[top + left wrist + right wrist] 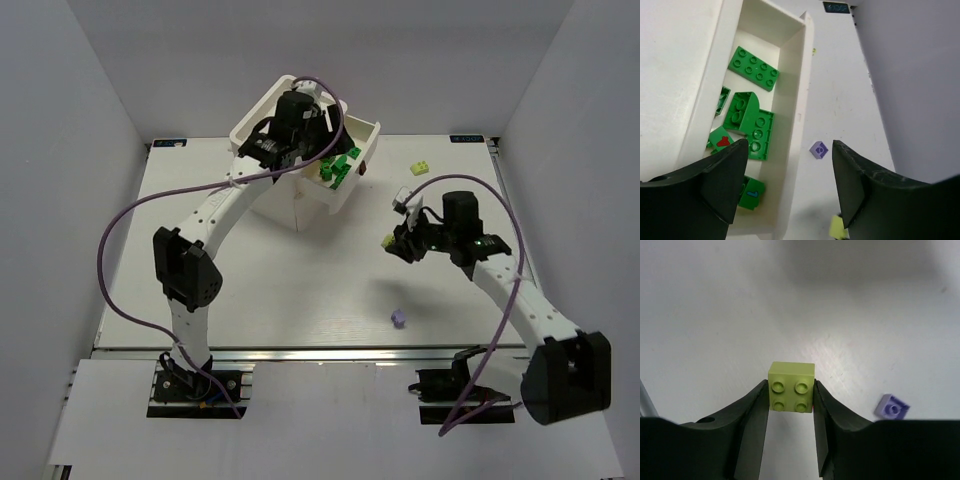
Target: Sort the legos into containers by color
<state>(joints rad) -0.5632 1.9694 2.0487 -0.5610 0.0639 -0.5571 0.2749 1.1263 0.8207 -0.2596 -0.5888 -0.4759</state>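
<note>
- Pinching a yellow-green lego (791,387), your right gripper (790,401) is clamped tight.
- Your left gripper (789,149) hangs spread above the drawer (799,90) of green legos (753,68) (some hidden behind its fingers).
- Purple lego (399,318): 5 o'clock on the table (290,300).

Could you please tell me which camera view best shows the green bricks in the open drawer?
The left wrist view: the green bricks lie sharp inside the open drawer, studs visible. The top external view shows the green bricks as a small cluster; the right wrist view does not show them.
</note>
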